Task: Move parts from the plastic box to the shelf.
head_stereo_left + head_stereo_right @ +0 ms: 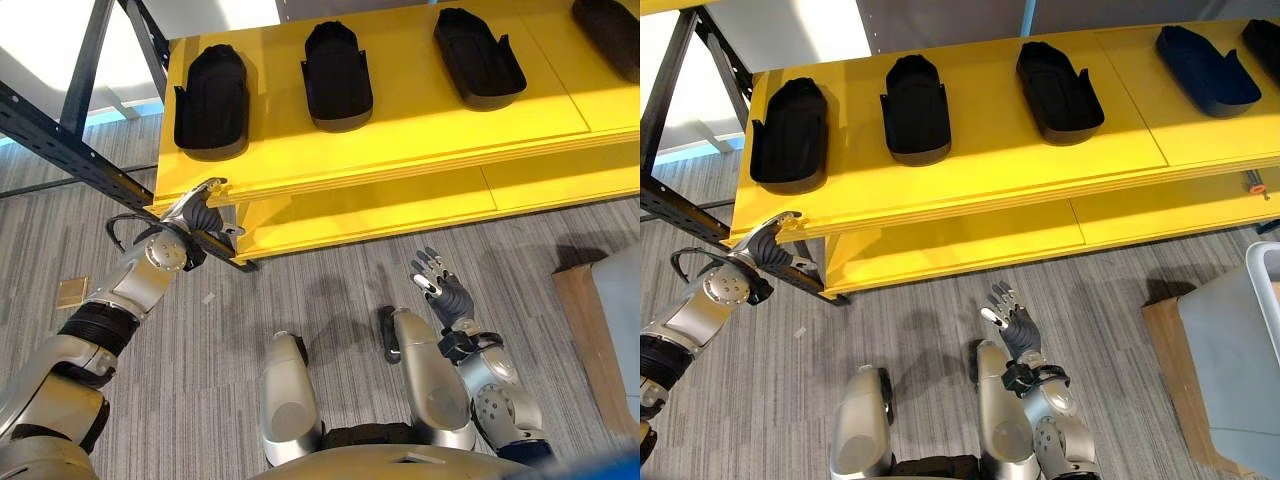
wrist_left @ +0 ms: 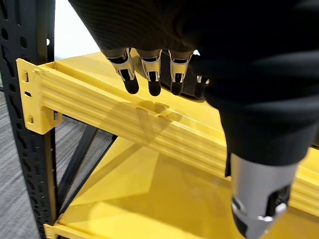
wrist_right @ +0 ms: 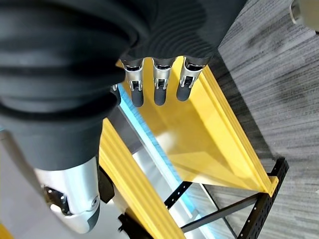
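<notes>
Shelving, a yellow shelf, spans the frame's upper half with black moulded parts already lined up on it. At the right edge sits the plastic box. Both hands are empty with relaxed fingers: left hand beside the shelf's front edge, right hand low over the carpet. Best next move, I judge: turn rightward and reach into the box squarely.

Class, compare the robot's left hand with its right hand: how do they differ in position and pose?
The left hand is raised to the front edge of the yellow shelf, near its corner; the right hand hangs lower, over the carpet, apart from the shelf. The left hand's fingers point along the edge; the right hand's spread upward. Both are open and hold nothing.
</notes>
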Available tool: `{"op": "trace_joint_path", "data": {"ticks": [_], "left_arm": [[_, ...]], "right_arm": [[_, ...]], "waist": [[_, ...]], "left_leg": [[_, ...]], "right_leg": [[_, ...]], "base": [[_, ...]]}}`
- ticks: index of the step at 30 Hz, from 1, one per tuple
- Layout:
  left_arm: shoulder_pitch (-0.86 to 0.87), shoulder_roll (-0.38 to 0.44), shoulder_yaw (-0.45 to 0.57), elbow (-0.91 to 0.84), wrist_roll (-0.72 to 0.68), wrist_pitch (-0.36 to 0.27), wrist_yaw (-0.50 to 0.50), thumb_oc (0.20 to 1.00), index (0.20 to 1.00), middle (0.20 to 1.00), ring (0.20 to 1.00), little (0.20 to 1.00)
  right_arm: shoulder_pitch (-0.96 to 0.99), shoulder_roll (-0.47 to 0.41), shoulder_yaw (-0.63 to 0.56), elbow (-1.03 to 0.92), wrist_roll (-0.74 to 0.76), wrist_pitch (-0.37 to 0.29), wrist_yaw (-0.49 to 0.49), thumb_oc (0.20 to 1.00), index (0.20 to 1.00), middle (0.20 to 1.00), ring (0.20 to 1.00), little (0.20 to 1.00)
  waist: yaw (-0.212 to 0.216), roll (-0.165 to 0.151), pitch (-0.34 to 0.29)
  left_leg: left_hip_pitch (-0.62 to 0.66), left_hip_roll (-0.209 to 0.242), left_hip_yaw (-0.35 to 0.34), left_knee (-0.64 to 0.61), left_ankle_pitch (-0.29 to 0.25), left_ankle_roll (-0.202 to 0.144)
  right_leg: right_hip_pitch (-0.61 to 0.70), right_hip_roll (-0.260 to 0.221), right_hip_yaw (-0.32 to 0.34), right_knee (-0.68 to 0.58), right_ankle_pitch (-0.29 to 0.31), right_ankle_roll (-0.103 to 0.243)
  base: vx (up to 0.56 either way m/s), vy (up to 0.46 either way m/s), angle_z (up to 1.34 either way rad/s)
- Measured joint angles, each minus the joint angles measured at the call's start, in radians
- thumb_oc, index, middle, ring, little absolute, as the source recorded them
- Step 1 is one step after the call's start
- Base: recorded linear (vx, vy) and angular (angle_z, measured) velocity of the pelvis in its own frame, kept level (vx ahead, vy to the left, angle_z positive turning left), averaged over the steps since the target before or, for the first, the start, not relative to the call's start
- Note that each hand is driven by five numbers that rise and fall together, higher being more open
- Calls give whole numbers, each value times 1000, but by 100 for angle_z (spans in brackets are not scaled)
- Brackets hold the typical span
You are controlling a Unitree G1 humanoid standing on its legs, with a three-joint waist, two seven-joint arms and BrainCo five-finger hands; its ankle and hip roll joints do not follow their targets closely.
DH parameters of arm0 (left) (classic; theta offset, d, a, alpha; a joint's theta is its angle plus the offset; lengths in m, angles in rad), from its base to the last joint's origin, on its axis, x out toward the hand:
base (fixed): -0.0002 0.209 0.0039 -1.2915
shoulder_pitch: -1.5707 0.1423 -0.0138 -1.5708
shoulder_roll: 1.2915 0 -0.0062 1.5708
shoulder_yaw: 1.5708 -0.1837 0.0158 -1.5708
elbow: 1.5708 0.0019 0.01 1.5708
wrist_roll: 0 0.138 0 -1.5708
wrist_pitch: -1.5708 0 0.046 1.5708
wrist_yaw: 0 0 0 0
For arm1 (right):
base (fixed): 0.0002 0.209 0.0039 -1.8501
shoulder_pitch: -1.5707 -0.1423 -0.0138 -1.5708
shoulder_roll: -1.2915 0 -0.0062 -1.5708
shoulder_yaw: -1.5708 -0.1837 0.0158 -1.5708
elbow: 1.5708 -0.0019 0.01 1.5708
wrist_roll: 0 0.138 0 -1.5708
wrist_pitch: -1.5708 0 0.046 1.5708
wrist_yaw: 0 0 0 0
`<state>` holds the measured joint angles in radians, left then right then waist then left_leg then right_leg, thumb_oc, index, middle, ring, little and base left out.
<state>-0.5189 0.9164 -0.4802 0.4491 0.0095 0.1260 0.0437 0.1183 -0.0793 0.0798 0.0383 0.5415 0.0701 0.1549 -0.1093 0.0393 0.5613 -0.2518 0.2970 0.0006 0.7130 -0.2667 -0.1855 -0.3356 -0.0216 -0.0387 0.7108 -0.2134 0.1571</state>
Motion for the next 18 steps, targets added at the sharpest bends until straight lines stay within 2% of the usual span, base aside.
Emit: {"op": "trace_joint_path", "data": {"ticks": [1, 3, 5, 7, 8, 9, 10, 12, 13, 16, 18], "left_arm": [[-49, 0, -53, 50, -10, 1, -5, 1000, 1000, 1000, 1000, 1000], [-103, 0, -91, 78, -29, 1, -19, 1000, 1000, 1000, 1000, 1000], [-195, 8, -160, 114, -40, 0, -26, 1000, 1000, 1000, 1000, 1000], [-199, 8, -170, 116, -41, -1, -32, 1000, 1000, 1000, 1000, 1000], [-219, 9, -187, 116, -42, -3, -39, 1000, 1000, 1000, 1000, 1000], [-259, 7, -209, 119, -43, -8, -39, 1000, 1000, 1000, 1000, 1000], [-260, 11, -228, 119, -56, -5, -42, 1000, 1000, 1000, 1000, 1000], [-268, 16, -231, 115, -63, -5, -45, 1000, 1000, 1000, 1000, 1000], [-288, 15, -249, 115, -65, -7, -45, 1000, 1000, 1000, 1000, 1000], [-304, 17, -289, 116, -67, -7, -47, 1000, 1000, 1000, 1000, 1000], [-314, 17, -305, 121, -69, -7, -48, 1000, 1000, 1000, 1000, 1000]], "right_arm": [[-4, -2, -1, 1, 4, 0, 0, 1000, 1000, 1000, 1000, 1000], [-4, 1, -4, 2, 5, 0, 1, 1000, 1000, 1000, 1000, 1000], [1, 8, -2, 20, 5, 0, 18, 1000, 1000, 1000, 1000, 1000], [-7, 4, -10, 30, 5, 0, 20, 1000, 1000, 1000, 1000, 1000], [-5, -2, -14, 24, 5, -1, 22, 1000, 1000, 1000, 1000, 1000], [17, 2, -14, 26, 5, 1, 30, 1000, 1000, 1000, 1000, 1000], [13, 11, -23, 28, 5, 1, 35, 1000, 1000, 1000, 1000, 1000], [-6, 11, -36, 25, 5, -1, 35, 1000, 1000, 1000, 1000, 1000], [-5, 9, -39, 23, 5, -1, 35, 1000, 1000, 1000, 1000, 1000], [2, 1, -29, 23, 5, -1, 36, 1000, 1000, 1000, 1000, 1000], [7, 2, -24, 23, 5, 0, 37, 1000, 1000, 1000, 1000, 1000]], "waist": [[2, 1, 0], [-1, 3, 1], [2, 1, 0], [-11, 11, 0], [-14, 13, 0], [-6, 8, -1], [0, 11, -2], [-15, 13, -2], [-14, 7, -1], [-12, 9, -1], [-12, 8, -1]], "left_leg": [[4, -1, 1, -9, 9, -1], [4, 1, 0, -21, 17, -2], [4, -3, -6, -2, 18, -13], [7, 4, -9, 0, 13, -11], [7, 6, -4, -11, 12, -8], [-2, 11, -2, 1, 10, -9], [-15, 1, -11, 42, 11, -21], [-4, 2, -10, 45, -15, -25], [-6, 4, -6, 41, -15, -25], [-3, 8, 16, 13, -8, -18], [0, 4, 18, 6, -1, -22]], "right_leg": [[3, 0, 0, -3, 1, 2], [1, 0, -3, -7, 8, 15], [-9, -2, -6, 18, -11, -7], [-6, 2, -10, 20, -8, -3], [-8, 0, -8, 21, -2, 12], [-14, -5, 22, 119, -42, -7], [-12, -2, 13, 97, -82, -57], [-18, 0, 2, 96, -76, -56], [-22, -1, 3, 93, -71, -59], [-22, -7, 1, 63, -46, -35], [-21, -14, -1, 55, -44, -35]], "base": [[0, 0, 0], [18, -9, 2], [11, -10, 2], [13, -20, -7], [29, -16, 9], [14, -20, 18], [-2, -30, 15], [5, -8, 5], [12, -16, -5], [6, -14, -8], [0, 0, 0]]}}
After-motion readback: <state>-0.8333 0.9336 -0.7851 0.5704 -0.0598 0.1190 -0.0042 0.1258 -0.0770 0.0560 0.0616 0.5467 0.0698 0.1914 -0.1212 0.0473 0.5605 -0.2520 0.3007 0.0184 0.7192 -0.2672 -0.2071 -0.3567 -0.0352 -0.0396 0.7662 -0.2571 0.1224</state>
